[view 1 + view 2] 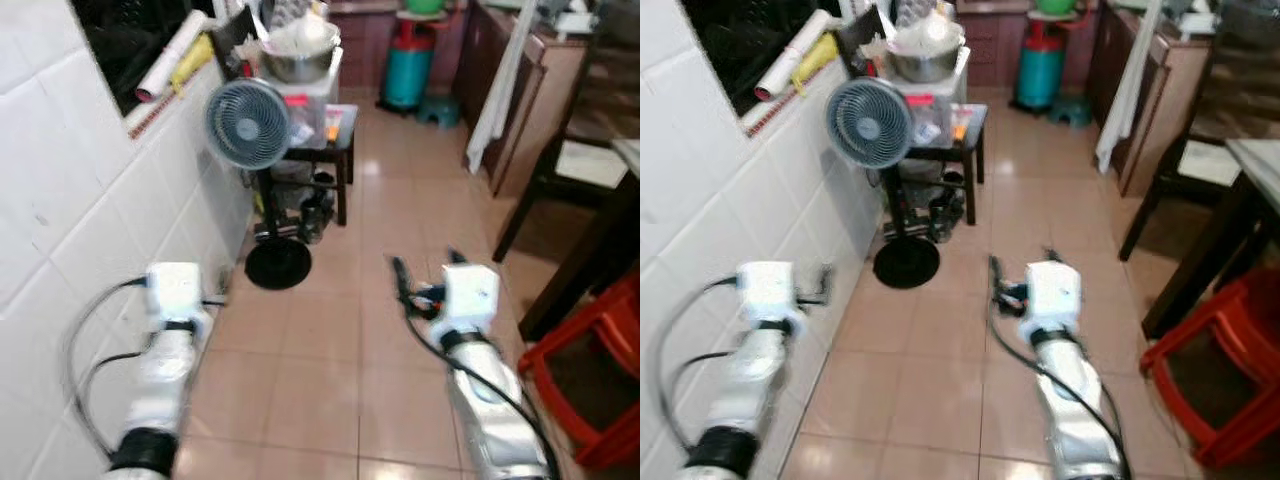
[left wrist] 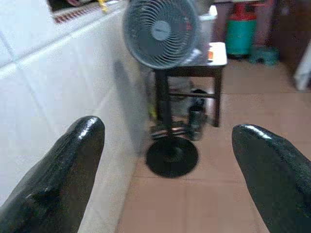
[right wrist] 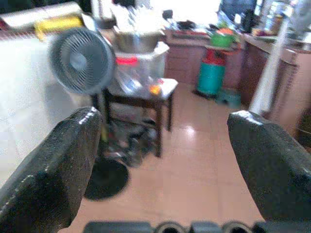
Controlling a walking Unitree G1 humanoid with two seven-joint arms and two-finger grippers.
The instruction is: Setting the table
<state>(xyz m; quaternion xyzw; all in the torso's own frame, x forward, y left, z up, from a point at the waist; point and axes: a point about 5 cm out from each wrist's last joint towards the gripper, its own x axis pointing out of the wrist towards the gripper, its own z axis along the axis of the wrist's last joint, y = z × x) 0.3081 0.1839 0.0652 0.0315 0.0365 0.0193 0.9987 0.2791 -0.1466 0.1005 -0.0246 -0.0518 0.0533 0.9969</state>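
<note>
Left pincer held low beside white tiled wall, fingers spread wide, nothing between. Right pincer likewise wide and empty over tan floor. Far ahead, grey standing fan just beside small dark bench carrying steel bowl. Red stool near right; green cylinder far.

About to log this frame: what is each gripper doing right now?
Left gripper: open, holding nothing.
Right gripper: open, holding nothing.
</note>
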